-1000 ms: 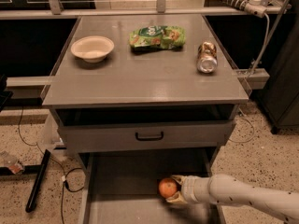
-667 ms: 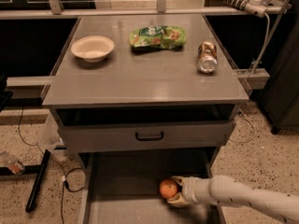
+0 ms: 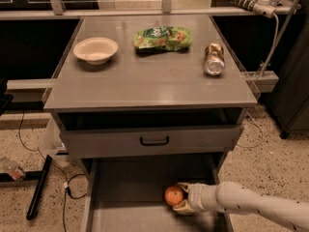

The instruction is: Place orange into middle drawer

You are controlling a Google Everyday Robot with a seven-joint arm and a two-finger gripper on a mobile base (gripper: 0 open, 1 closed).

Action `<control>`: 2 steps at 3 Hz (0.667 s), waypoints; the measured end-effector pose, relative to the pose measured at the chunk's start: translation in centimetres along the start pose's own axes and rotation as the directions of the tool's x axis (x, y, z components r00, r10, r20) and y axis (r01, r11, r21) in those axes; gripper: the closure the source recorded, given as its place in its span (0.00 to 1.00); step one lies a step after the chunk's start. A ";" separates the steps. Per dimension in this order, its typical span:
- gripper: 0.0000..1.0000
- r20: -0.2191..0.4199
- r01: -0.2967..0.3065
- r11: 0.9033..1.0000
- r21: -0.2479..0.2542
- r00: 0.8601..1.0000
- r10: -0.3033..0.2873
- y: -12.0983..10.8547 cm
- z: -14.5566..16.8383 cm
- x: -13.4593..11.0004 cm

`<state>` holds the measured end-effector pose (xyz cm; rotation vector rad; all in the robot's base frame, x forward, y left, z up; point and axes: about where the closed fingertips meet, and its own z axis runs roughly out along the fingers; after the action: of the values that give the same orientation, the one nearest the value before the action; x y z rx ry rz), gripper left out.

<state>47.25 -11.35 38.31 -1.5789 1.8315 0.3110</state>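
Here, a grey metal cabinet is seen from above and in front, with the middle drawer (image 3: pixel 130 187) pulled out toward the viewer at the bottom of the view. It is a wide, shallow grey tray with a flat bare floor and low side walls. The orange (image 3: pixel 173 195), round and bright, sits inside this drawer, right of centre and toward the near end; whether it rests on the floor or is held just above it cannot be told. The gripper (image 3: pixel 179 196) reaches in from the right, low inside the drawer, and is opening beside the orange. Behind the gripper a white, tube-shaped arm (image 3: pixel 251 207) runs off the lower right corner. Above the open drawer is a grey drawer front (image 3: pixel 203 138) with a black handle (image 3: pixel 154 140), standing slightly out. On the flat cabinet top (image 3: pixel 145 83) a white bowl (image 3: pixel 95 50) stands upright at the back left, a green snack bag (image 3: pixel 162 37) lies at the back centre, and a metal can (image 3: pixel 214 59) lies on its side to the right, all well apart from each other. Black cables (image 3: pixel 63 187) trail over the speckled floor (image 3: pixel 270 153) to the left of the cabinet.
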 end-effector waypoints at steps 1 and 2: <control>0.35 0.000 0.000 1.000 0.000 1.000 0.000 0.0 0.0 0.0; 0.12 0.000 0.000 1.000 0.000 1.000 0.000 0.0 0.0 0.0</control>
<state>47.25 -11.35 38.31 -1.5790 1.8314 0.3112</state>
